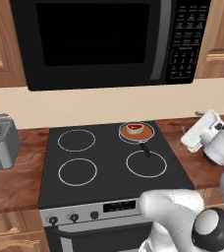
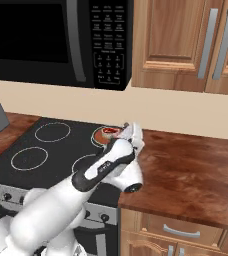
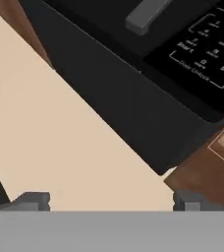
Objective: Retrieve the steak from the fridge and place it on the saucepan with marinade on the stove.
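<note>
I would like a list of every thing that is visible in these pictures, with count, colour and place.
steak: one, red with pale rim, lying in the saucepan
saucepan: one, metal rim and dark handle, on the back right burner
marinade: one disc, reddish-brown, inside the saucepan
stove: one, black glass with four white rings and steel front with knobs, set into the counter
microwave: one, black, above the stove
toaster: one, grey, on the counter left of the stove
counter: one, brown wood, on both sides of the stove
cabinets: several, brown wood with grey handles, right of the microwave
gripper: one, dark finger tips wide apart, holding nothing, pointing toward the wall and microwave
</note>
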